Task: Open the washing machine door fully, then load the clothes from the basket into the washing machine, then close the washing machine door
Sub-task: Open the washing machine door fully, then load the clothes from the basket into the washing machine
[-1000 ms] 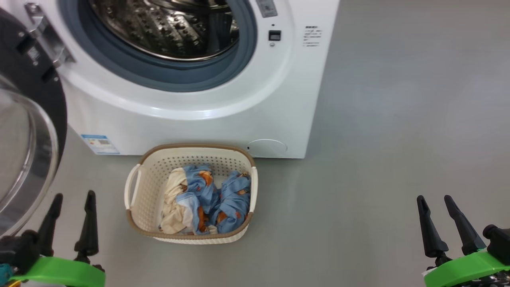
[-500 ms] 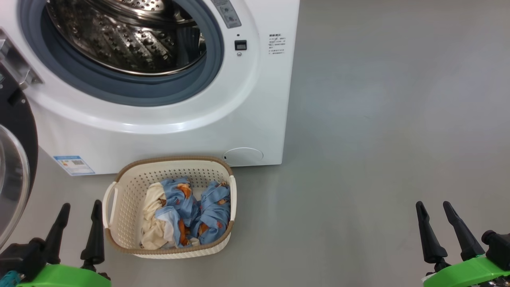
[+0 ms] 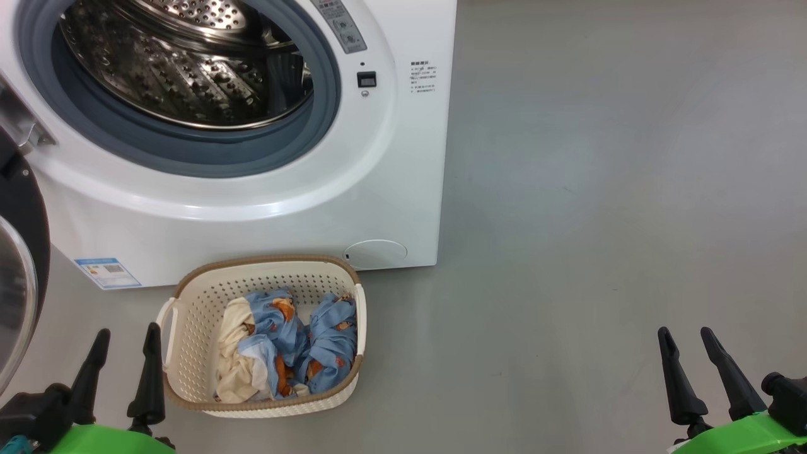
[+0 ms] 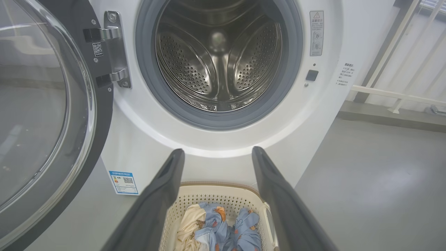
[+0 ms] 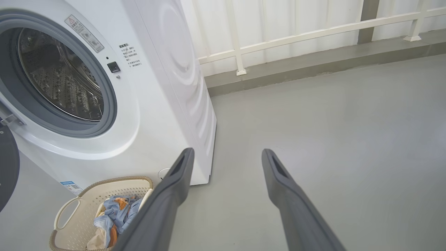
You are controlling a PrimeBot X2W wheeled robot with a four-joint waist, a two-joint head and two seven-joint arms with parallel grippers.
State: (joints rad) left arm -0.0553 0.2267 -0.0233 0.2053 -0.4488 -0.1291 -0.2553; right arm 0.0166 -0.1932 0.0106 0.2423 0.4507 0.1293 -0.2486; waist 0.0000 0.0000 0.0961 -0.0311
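Observation:
The white washing machine stands at the upper left of the head view, its steel drum exposed. Its door with black rim and glass bowl hangs swung out at the left edge; the left wrist view shows the door wide open on its hinge. On the floor in front sits the cream basket holding the blue and cream clothes. My left gripper is open just left of the basket, nothing between its fingers. My right gripper is open far to the right, over bare floor.
Grey floor stretches wide to the right of the machine. A white railing and a low kerb run along the back wall behind the machine. A blue label sticker marks the machine's lower left front.
The head camera has shifted, so machine and basket sit further left and lower in the picture and less of the door shows. Both grippers stay open, in the same places in the picture.

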